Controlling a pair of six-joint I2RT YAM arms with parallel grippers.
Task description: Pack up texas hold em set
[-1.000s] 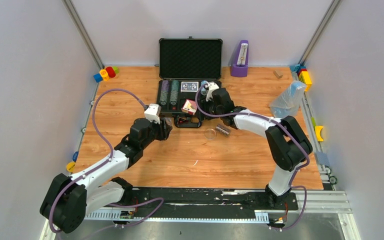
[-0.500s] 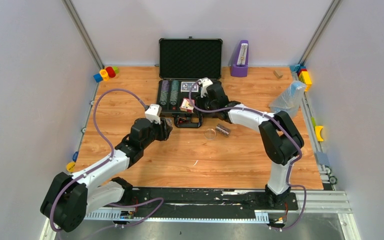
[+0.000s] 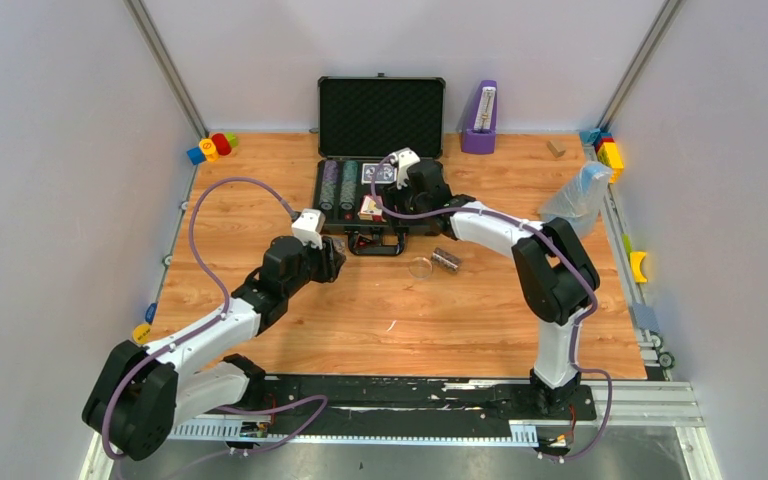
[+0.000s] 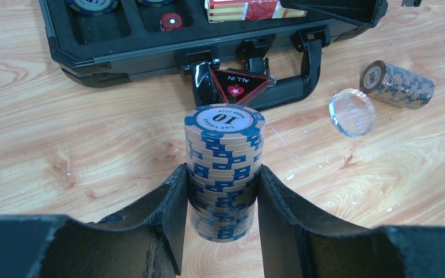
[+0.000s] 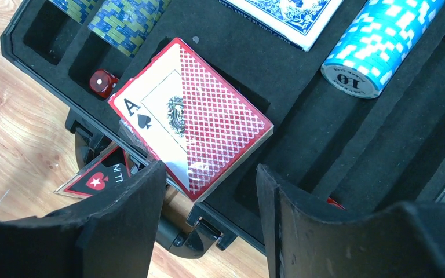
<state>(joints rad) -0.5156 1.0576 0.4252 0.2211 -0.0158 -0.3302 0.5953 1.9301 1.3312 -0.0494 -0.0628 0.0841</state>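
Observation:
The black briefcase [image 3: 317,200] lies open at the back, foam lid [image 3: 381,117] upright. My left gripper [image 4: 223,214] is shut on an upright stack of blue-and-tan poker chips [image 4: 225,156], held over the wood in front of the case handle [image 4: 290,87]. My right gripper [image 5: 211,197] hovers open over the case's front edge. The red card deck [image 5: 191,133] lies tilted on the foam just ahead of its fingers. A blue deck [image 5: 290,14], light-blue chips [image 5: 376,46] and green chips [image 5: 124,17] sit in the slots.
A loose chip roll [image 4: 397,84] and a clear round disc [image 4: 352,112] lie on the table right of the handle. A triangular "ALL IN" marker [image 4: 237,87] rests on the handle. A purple metronome [image 3: 479,118] and a clear plastic bag [image 3: 575,198] stand at the back right.
My right gripper moved a little farther back over the case with the red deck, then its jaws parted from it. The left arm and its chip stack stayed put.

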